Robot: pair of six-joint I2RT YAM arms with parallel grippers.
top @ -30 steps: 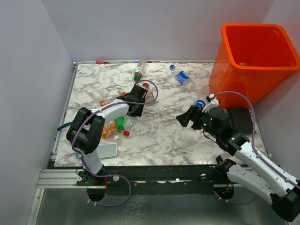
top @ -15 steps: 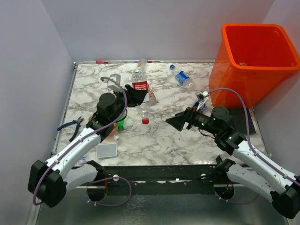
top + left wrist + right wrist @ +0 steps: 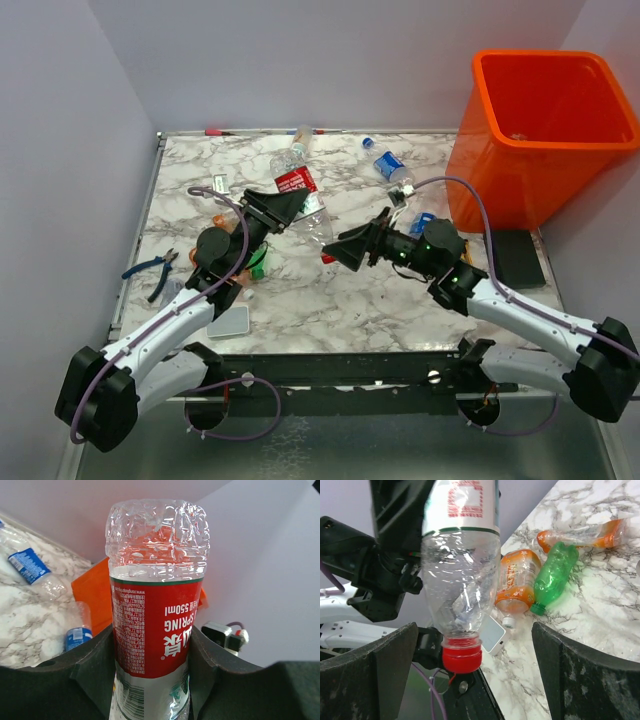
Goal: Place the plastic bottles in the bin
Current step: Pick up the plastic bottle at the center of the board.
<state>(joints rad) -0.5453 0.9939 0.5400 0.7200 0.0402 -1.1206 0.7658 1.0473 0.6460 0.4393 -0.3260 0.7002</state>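
My left gripper [image 3: 152, 680] is shut on a clear plastic bottle [image 3: 156, 605] with a red label, held off the table over its middle [image 3: 297, 183]. The bottle's red cap [image 3: 462, 657] points down toward my right gripper [image 3: 475, 645], which stands wide open. The cap sits between the spread fingers [image 3: 390, 655], touching neither. In the top view the right gripper [image 3: 345, 250] is just right of the cap. The orange bin [image 3: 500, 185] stands at the far right. More bottles lie on the marble: an orange one [image 3: 517, 585], a green one [image 3: 555, 572], and blue-labelled ones [image 3: 390, 167] [image 3: 421, 221].
Blue-handled pliers [image 3: 150, 268] lie at the left edge and a grey-white pad [image 3: 229, 320] near the front edge. A black pad [image 3: 520, 258] lies in front of the bin. Walls close in the table at the left, back and right.
My left arm has lifted the red-labelled bottle and swung it right toward the table's middle. My right gripper has moved left and now faces the bottle's cap.
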